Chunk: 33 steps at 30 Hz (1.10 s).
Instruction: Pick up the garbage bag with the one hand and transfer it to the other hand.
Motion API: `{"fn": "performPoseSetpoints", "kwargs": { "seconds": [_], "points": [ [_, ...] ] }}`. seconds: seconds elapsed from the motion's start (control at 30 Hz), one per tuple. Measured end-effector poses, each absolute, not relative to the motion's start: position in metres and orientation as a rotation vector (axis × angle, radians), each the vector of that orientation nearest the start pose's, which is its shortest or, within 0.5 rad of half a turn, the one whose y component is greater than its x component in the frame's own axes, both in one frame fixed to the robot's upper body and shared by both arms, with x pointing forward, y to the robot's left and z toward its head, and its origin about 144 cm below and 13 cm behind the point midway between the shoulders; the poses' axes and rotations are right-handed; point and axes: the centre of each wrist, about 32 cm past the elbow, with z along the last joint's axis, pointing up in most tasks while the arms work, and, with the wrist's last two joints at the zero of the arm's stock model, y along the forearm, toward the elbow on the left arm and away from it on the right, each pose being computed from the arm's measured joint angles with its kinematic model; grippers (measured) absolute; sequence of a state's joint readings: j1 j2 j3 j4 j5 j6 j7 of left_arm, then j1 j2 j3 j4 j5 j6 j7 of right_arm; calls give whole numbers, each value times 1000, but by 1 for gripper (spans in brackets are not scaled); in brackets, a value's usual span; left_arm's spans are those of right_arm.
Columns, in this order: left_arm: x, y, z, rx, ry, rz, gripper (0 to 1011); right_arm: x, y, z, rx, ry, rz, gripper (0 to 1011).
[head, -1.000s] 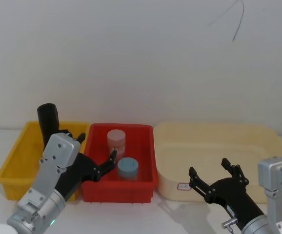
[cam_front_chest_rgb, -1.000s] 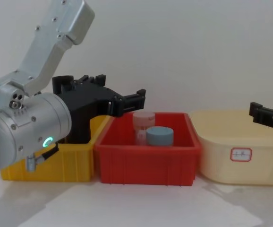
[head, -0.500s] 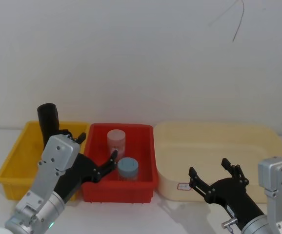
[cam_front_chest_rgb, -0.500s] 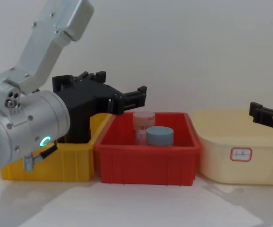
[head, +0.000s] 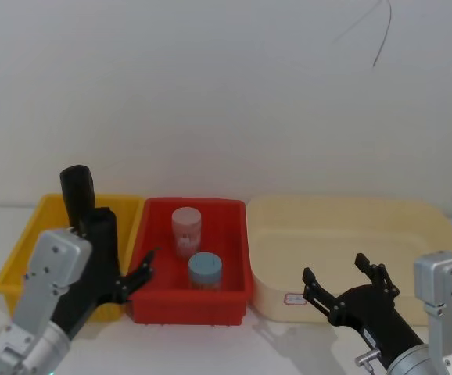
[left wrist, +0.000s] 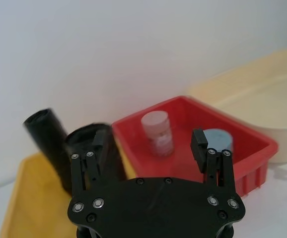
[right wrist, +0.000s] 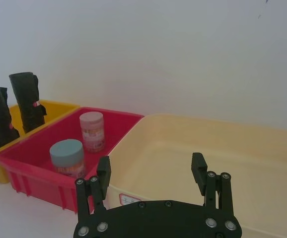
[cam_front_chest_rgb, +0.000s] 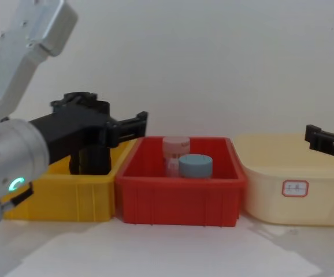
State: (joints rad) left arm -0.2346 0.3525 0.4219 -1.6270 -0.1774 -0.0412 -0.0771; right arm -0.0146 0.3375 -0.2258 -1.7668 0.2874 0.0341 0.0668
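Head view is showing the yellow rectangular plastic bin [head: 19, 250], with the black long-fingered left gripper [left wrist: 150, 141] hovering wide open over its near right corner and the matching right gripper [head: 333, 266] idling, also spread, well right of it. The tall black wrinkled-plastic garbage bag roll [head: 76, 191] is standing nearly upright at the bin's back, just beyond the left gripper.

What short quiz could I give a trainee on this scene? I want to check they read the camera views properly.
1. True or false: the left gripper and the right gripper, which is in front of the cream bin, are both open and empty.
2. Which bin holds the blue-lidded jar? A yellow, B red, C cream.
3. Fill in: the garbage bag stands in the ___ bin.
Key: 1 true; 2 B, the red bin; 3 yellow, the yellow bin, near the left gripper.
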Motion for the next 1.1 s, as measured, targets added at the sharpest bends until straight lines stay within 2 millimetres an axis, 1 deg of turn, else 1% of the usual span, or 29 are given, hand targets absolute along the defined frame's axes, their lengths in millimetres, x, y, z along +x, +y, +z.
{"fn": "performPoseSetpoints", "kwargs": {
  "seconds": [0.17,0.5,1.1],
  "points": [
    [490,210,1205,14,-290,1123,1001,443,-237,1189,26,-75,-1230,1000],
    [493,218,1201,21,-269,1159,1001,443,-237,1189,26,-75,-1230,1000],
    [518,216,1196,-33,-189,1170,1001,443,-237,1189,26,-75,-1229,1000]
  ]
}}
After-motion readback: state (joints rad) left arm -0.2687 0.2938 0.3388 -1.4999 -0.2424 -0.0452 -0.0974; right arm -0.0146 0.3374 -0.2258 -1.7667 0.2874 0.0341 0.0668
